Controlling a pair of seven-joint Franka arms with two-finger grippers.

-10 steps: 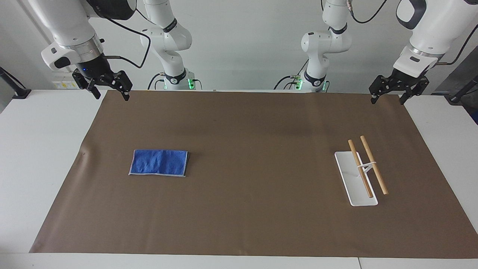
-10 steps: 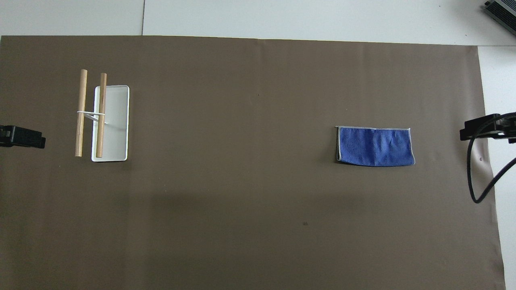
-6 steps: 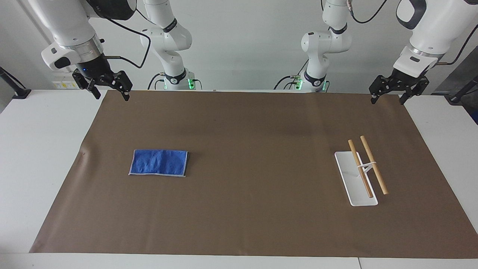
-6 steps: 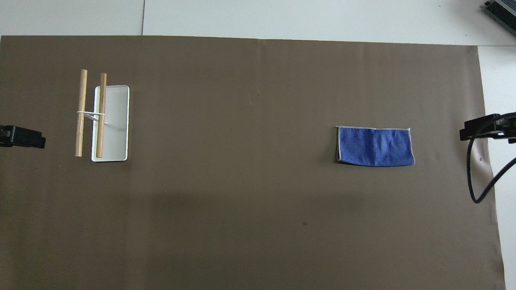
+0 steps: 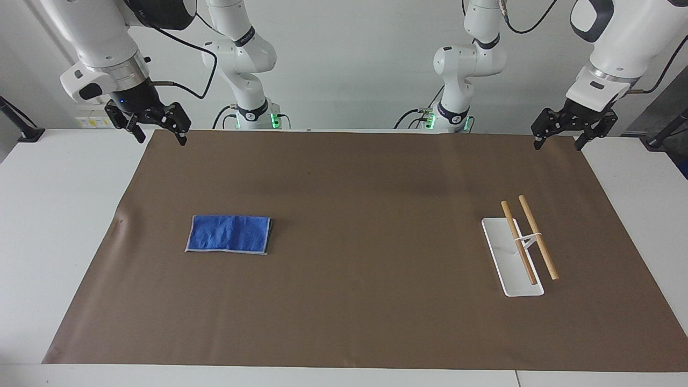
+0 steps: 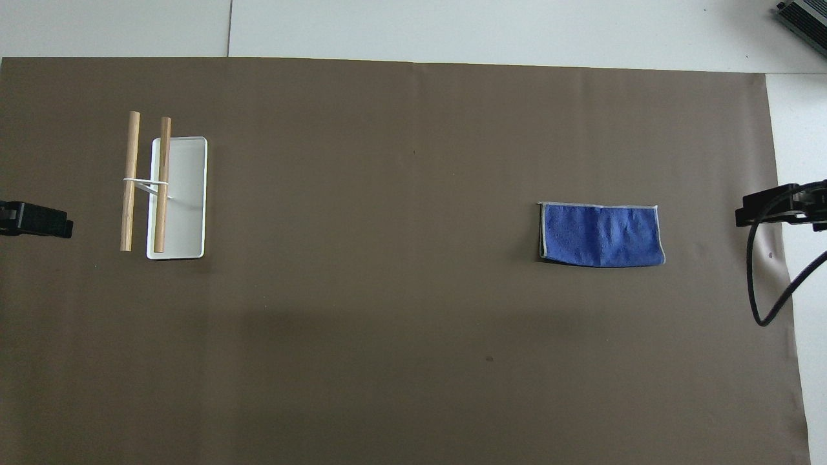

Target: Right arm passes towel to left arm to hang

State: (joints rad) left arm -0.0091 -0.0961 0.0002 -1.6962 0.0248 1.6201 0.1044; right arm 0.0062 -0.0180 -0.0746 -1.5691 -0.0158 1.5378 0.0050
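Observation:
The bright-blue towel (image 5: 228, 234) lies flat and folded on the brown mat, toward the right arm's end of the table; it also shows in the overhead view (image 6: 601, 234). My right gripper (image 5: 162, 140) hangs open and empty in the air over the mat's edge at the right arm's end, well apart from the towel. One of its fingers (image 6: 769, 205) shows at the overhead view's edge. My left gripper (image 5: 558, 145) hangs open and empty over the mat's edge at the left arm's end and waits.
A white tray (image 5: 508, 271) with two wooden rods (image 5: 537, 236) held up on a white stand sits toward the left arm's end; the tray (image 6: 187, 194) also shows from above. The brown mat (image 5: 365, 215) covers most of the white table. A black cable (image 6: 756, 284) loops below the right gripper.
The right gripper has drifted a hair toward the towel. The towel, the rack and the left arm have not moved.

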